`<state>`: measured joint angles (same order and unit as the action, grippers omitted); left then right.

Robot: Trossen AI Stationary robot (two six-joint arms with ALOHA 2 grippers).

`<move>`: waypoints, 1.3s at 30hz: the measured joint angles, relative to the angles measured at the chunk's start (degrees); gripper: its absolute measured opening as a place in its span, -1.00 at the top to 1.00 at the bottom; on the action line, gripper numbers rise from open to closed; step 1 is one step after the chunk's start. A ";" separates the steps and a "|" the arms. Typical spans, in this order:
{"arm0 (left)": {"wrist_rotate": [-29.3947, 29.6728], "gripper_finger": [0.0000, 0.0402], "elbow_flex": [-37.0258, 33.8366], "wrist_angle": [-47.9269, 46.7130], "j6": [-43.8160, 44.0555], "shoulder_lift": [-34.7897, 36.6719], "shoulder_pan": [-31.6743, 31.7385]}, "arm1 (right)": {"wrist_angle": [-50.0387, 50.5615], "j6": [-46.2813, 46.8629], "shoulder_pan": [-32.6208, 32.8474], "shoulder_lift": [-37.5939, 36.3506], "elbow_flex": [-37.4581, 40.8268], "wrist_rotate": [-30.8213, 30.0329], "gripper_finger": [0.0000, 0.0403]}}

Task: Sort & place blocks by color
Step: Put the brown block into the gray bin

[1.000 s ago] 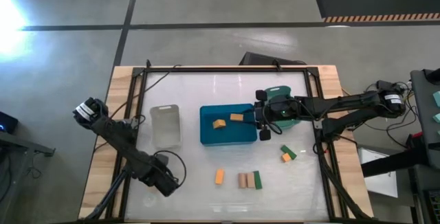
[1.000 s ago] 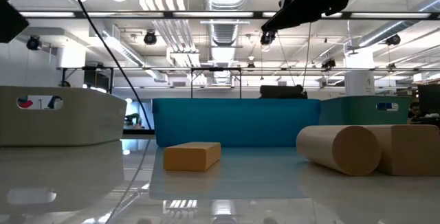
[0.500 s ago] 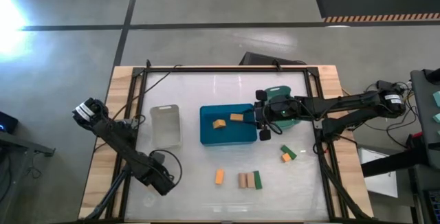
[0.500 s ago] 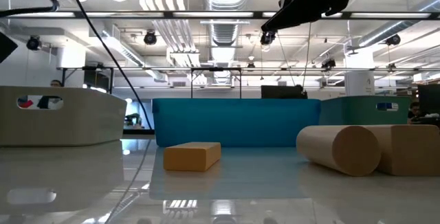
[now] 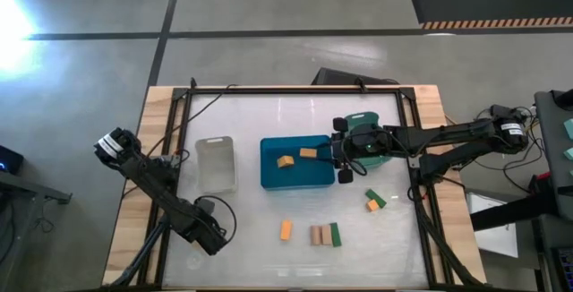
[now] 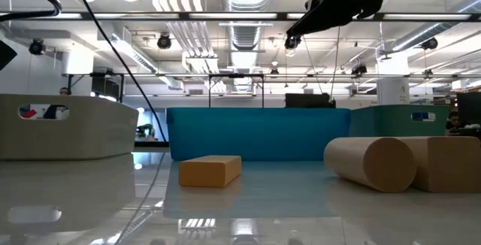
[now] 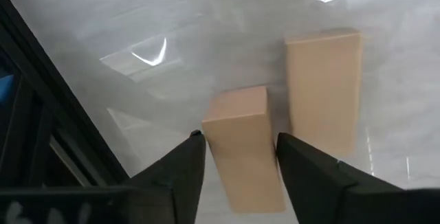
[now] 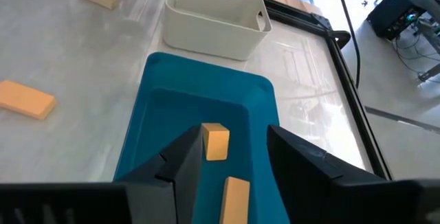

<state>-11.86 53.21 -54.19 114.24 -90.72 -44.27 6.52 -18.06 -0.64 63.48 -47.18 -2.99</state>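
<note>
**Left claw straddling a tan block, right claw over the blue bin**

We see the left claw (image 7: 235, 157) low at the front-left of the worktop (image 5: 269, 122), fingers spread either side of a pale tan rectangular block (image 7: 242, 148); contact isn't clear, so we can't call it a pinch. A second tan block (image 7: 323, 90) lies just beside it, apart from the fingers.

The right claw (image 8: 230, 157) hangs above the right end of the blue bin (image 5: 295, 178), fingers apart, holding nothing. In the bin: two orange blocks (image 5: 286, 162), one squarish, one longer, near each other but not touching.

Loose on the worktop, front centre: an orange block (image 5: 286, 230), then two tan pieces, one touching a dark green block (image 5: 335, 234). In the low view the other tan piece reads as a cylinder on its side. Further right, a small orange block (image 5: 371, 206) touching a green one (image 5: 377, 199).

The light grey bin (image 5: 216, 163) sits left of the blue bin; a teal bin (image 5: 362, 120) shows under the right arm.
</note>
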 joint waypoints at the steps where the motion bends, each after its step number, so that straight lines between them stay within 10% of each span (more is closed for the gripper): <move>1: -0.01 0.23 0.00 -0.03 0.35 0.00 0.00 | 0.15 0.02 0.00 0.00 0.00 -0.02 0.24; 15: 0.08 0.44 1.91 -1.42 0.88 0.72 0.00 | 0.46 0.04 0.00 0.02 0.07 -0.08 0.24; 39: -1.58 0.23 3.57 0.63 0.94 1.62 -0.91 | 0.99 0.48 0.00 0.04 0.08 -0.10 0.28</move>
<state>-13.44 56.78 -53.57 115.18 -89.10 -45.18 7.51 -17.58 -0.64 63.53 -47.10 -3.08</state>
